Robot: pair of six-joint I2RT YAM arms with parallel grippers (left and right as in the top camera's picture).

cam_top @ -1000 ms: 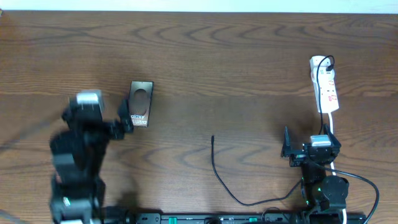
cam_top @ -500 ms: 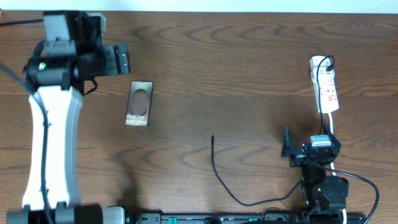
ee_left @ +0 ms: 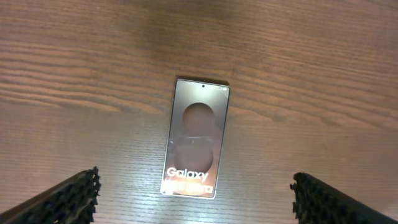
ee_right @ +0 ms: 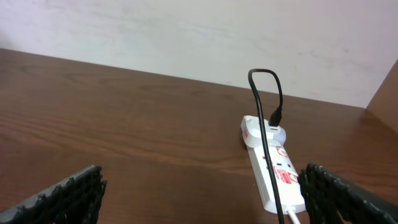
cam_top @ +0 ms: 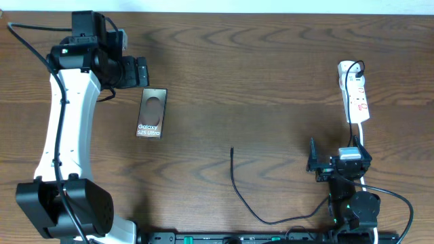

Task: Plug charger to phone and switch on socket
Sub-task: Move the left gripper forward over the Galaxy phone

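The phone (cam_top: 151, 113) lies flat on the table at the left, screen up; it also shows in the left wrist view (ee_left: 196, 138). My left gripper (cam_top: 139, 71) is open, just beyond the phone's far end and above it, fingers (ee_left: 196, 198) wide apart. The charger cable (cam_top: 239, 191) lies mid-table, its plug tip (cam_top: 232, 150) free. Its other end is plugged into the white socket strip (cam_top: 355, 91) at the right, seen also in the right wrist view (ee_right: 271, 171). My right gripper (cam_top: 324, 165) is open and empty over the right side of the table, short of the strip.
The strip's white cord (cam_top: 363, 139) runs toward the right arm's base. Black arm cables (cam_top: 400, 198) loop at the front right. A pale wall (ee_right: 186, 37) stands behind the table's far edge.
My left arm has swung from the front left out to the far left; its gripper now hovers past the phone's far end. The phone, cable and right arm have not moved.
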